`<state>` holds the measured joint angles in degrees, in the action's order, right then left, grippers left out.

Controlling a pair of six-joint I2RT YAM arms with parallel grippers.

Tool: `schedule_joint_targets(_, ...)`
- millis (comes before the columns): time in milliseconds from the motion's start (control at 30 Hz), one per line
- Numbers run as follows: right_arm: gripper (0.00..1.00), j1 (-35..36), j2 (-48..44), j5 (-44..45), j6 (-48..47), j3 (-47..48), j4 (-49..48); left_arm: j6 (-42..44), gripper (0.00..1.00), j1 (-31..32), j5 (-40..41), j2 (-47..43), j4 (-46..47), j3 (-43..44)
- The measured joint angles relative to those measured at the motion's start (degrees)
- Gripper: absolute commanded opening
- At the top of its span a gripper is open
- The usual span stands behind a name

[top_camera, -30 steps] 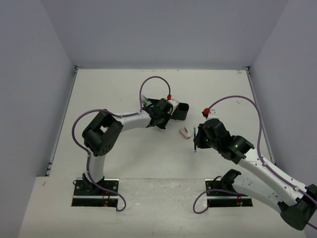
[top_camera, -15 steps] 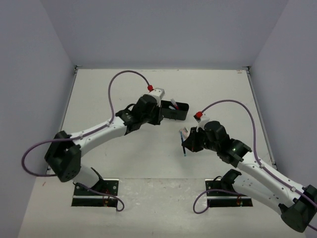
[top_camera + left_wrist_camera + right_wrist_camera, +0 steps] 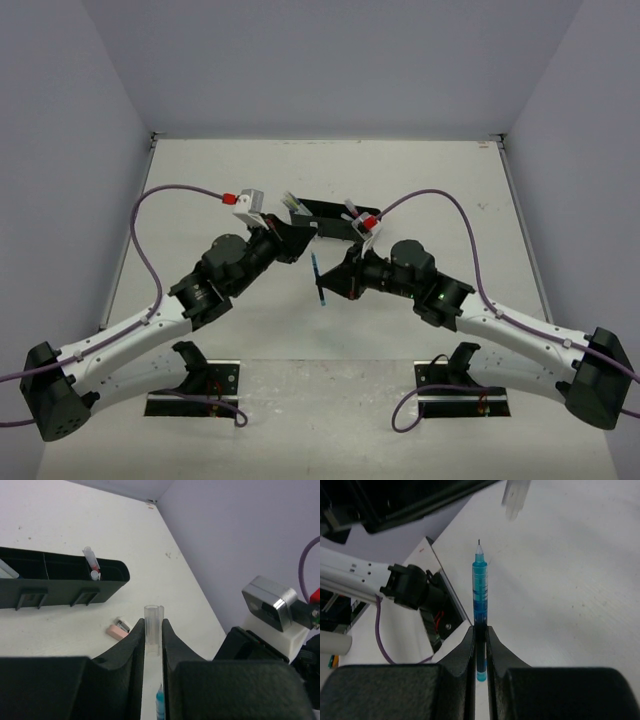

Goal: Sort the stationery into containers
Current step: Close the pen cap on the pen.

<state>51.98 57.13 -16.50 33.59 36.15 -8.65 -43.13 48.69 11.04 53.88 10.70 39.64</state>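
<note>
Both arms swung centerward: right gripper (image 3: 479, 630) is clamping blue pen (image 3: 479, 587), tip pointing at left gripper; left gripper (image 3: 153, 635) pinching clear pen (image 3: 154, 614).

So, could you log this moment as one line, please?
left hand: shut on clear plastic tube | right hand: shut on blue plastic pen

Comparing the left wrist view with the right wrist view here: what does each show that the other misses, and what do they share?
Left wrist only: the black tray with a pen leaning in its end compartment, and the eraser lying beside it. Right wrist only: an arm base with a purple cable. Both: the clear cap between the left fingers, blurred in the right wrist view, and the blue pen between the right fingers, with only its tip in the left wrist view.
</note>
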Motion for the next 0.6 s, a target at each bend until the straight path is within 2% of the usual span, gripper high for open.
schedule_joint_targets(233, 0.0, 0.1, 2.9, 2.8, -0.3, 4.1, -1.6, -1.5, 0.0, 0.6, 1.5, -5.5, 3.7, -2.1)
schedule_joint_targets(600, 0.0, 0.1, 2.9, 3.1, -0.5, 4.3, -1.7, -1.3, 0.0, 0.6, 2.5, -5.8, 5.0, -2.1)
